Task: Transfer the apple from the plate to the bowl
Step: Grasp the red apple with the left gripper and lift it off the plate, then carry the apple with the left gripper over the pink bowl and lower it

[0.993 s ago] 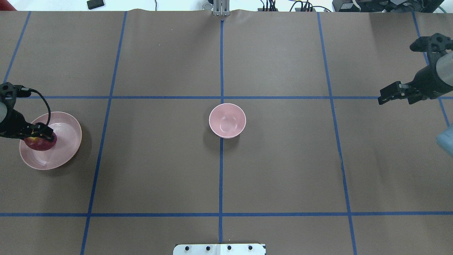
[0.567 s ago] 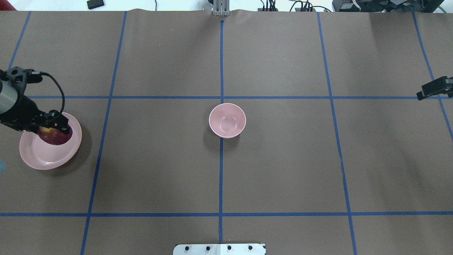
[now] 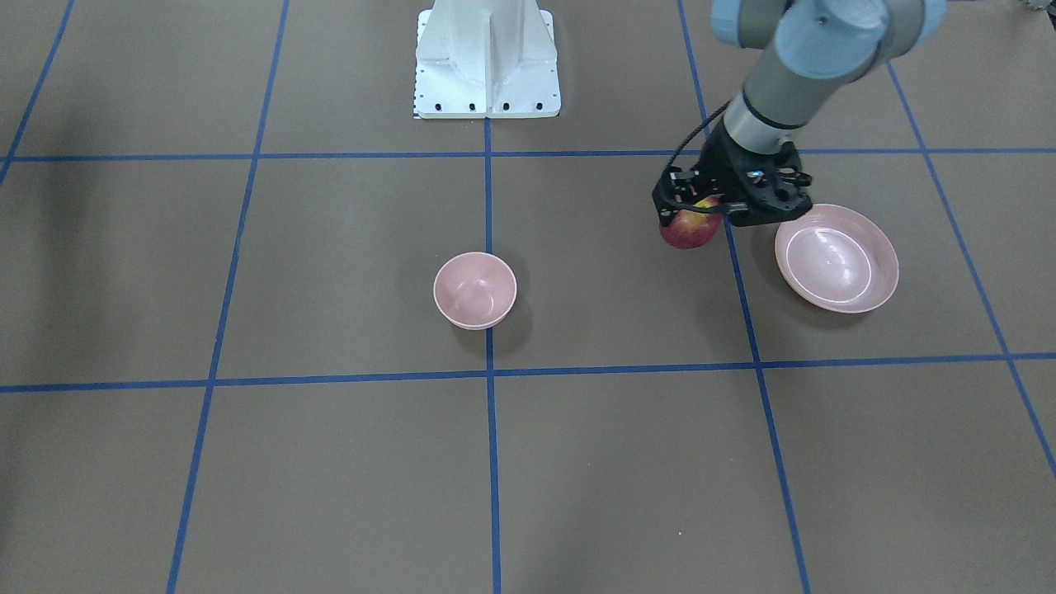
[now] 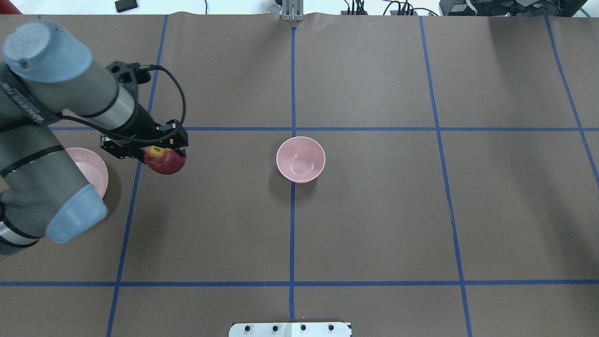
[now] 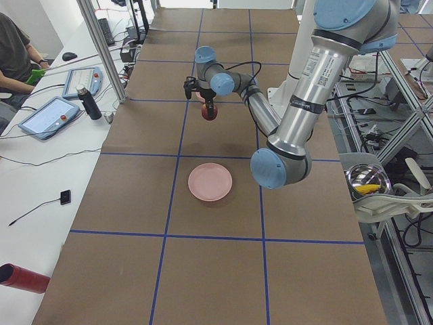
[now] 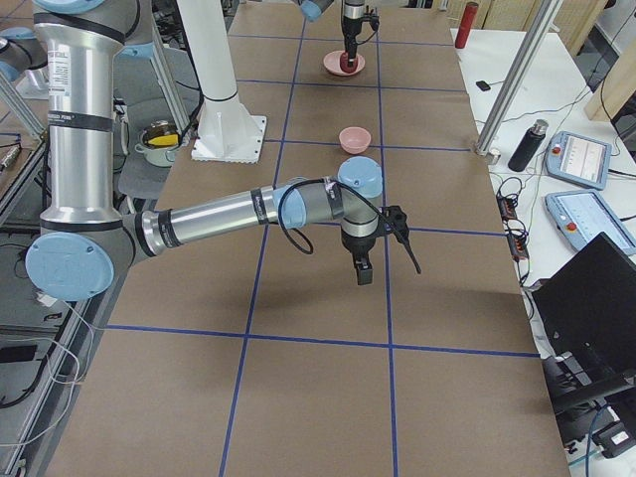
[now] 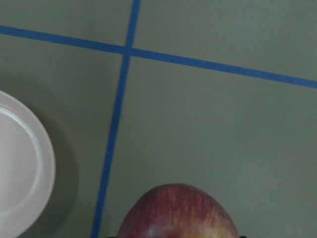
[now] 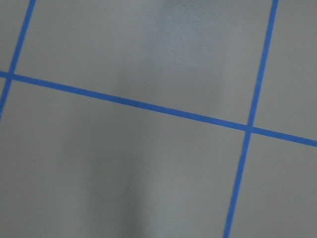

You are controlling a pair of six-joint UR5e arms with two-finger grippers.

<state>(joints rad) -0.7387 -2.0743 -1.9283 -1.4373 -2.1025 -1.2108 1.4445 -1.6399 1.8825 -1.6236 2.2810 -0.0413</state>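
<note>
My left gripper is shut on the dark red apple from above and holds it in the air over the brown table, to the right of the plate and well left of the bowl. In the front-facing view the apple hangs left of the empty plate, with the bowl further left. The left wrist view shows the apple's top and the plate's edge. My right gripper shows only in the exterior right view, above bare table; I cannot tell if it is open.
The table is brown paper with a grid of blue tape lines. The robot's white base stands at the table's near middle edge. Tablets and a bottle lie on a side bench, where a person sits.
My left gripper has lifted the apple off the plate and carried it to the right, toward the bowl. My right arm has drawn back out of the overhead view.
</note>
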